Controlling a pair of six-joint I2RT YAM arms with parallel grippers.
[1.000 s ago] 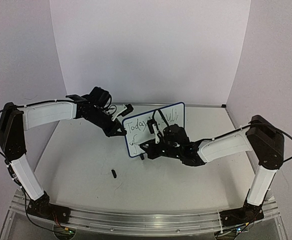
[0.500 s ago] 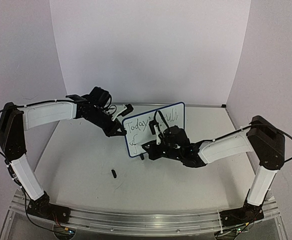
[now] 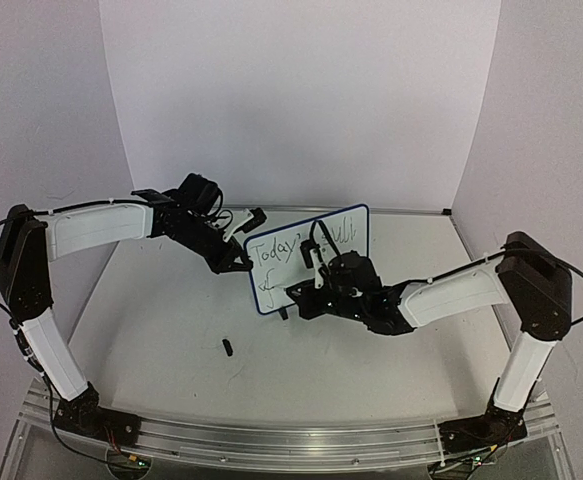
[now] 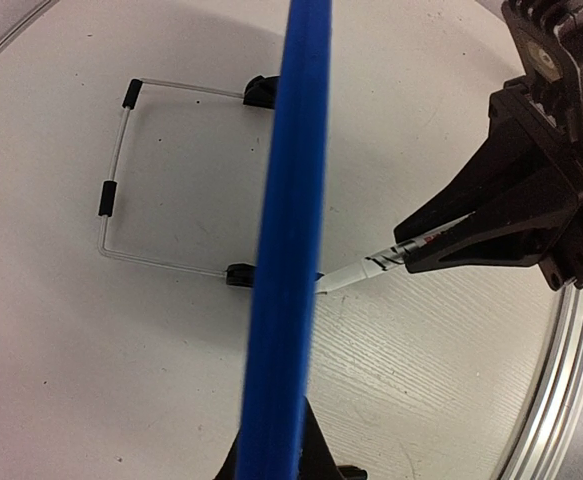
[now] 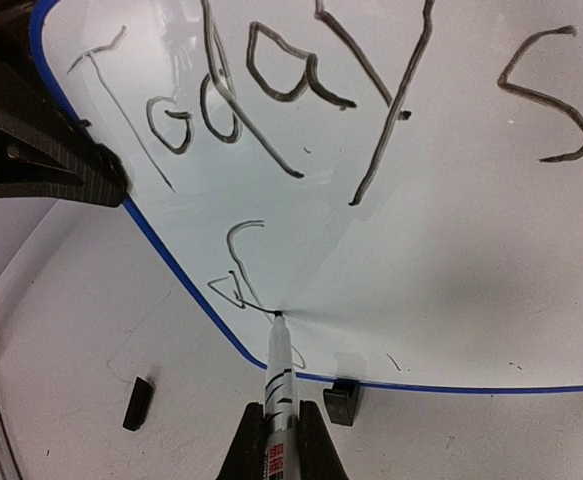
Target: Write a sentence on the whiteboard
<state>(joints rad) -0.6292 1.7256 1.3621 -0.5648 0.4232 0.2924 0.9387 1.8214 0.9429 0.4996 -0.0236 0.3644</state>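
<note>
Two-line sentence (image 5: 301,90), "Today's" over "f", left hand (image 3: 239,262) pinching whiteboard (image 5: 451,250), right hand (image 5: 274,440) pinching marker (image 5: 279,365)

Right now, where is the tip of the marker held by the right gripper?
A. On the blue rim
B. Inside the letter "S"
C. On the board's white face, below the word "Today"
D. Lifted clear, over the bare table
C: in the right wrist view, the marker in the right gripper has its tip touching the whiteboard, under the first line of the sentence and just inside the lower rim.
</note>
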